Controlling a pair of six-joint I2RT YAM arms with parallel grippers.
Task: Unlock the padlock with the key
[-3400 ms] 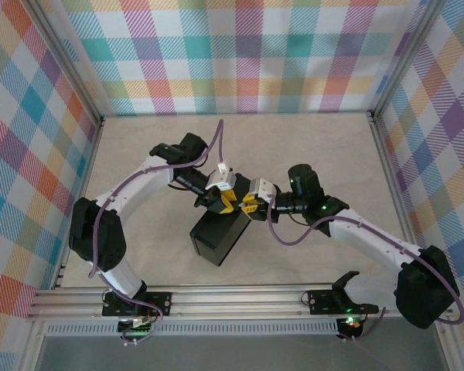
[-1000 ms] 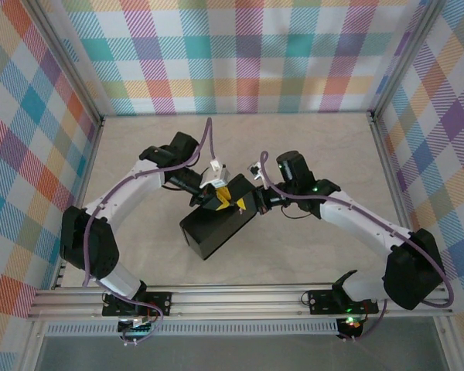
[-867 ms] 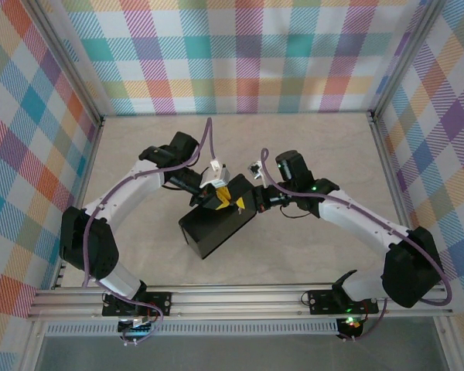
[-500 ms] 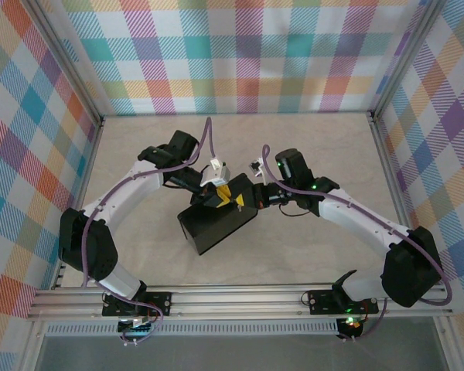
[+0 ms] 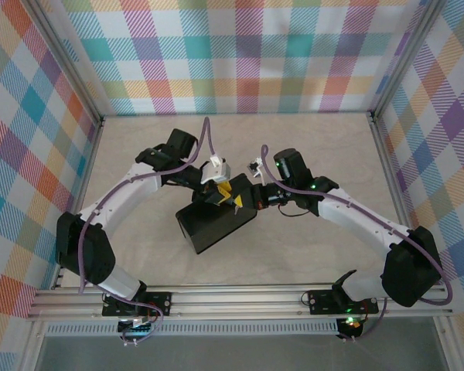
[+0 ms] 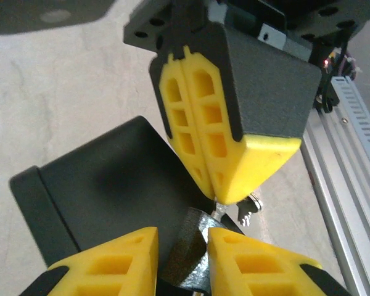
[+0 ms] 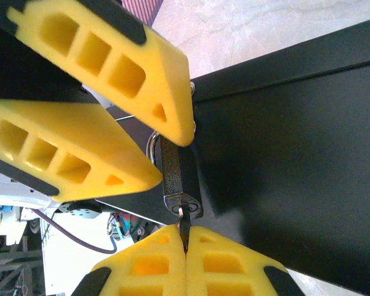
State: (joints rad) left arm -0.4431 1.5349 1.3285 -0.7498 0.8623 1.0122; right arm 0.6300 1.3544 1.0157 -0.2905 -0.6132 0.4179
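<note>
The small dark grey padlock [image 6: 197, 250] hangs at the edge of a dark box [image 6: 98, 179]. My left gripper [image 6: 184, 237] is closed around the padlock's body, one yellow finger [image 6: 265, 265] pressed against it. My right gripper [image 6: 216, 194] comes in from the opposite side, shut on the key [image 6: 219, 208]. In the right wrist view the key [image 7: 184, 225] sticks out of my right gripper [image 7: 186, 239] and its tip sits in the keyhole at the padlock's [image 7: 176, 172] bottom end. From above, both grippers [image 5: 220, 192] [image 5: 243, 198] meet over the right part of the box's [image 5: 213, 224] top.
A second small key [image 6: 250, 208] dangles beside the held one. Beige tabletop [image 5: 309, 147] surrounds the box. Plaid walls [image 5: 247, 54] close the back and both sides. An aluminium rail [image 5: 240, 297] runs along the near edge.
Over the last second the left gripper and the box have drifted slightly, while the right gripper has stayed almost still. The right gripper has stayed shut on the key.
</note>
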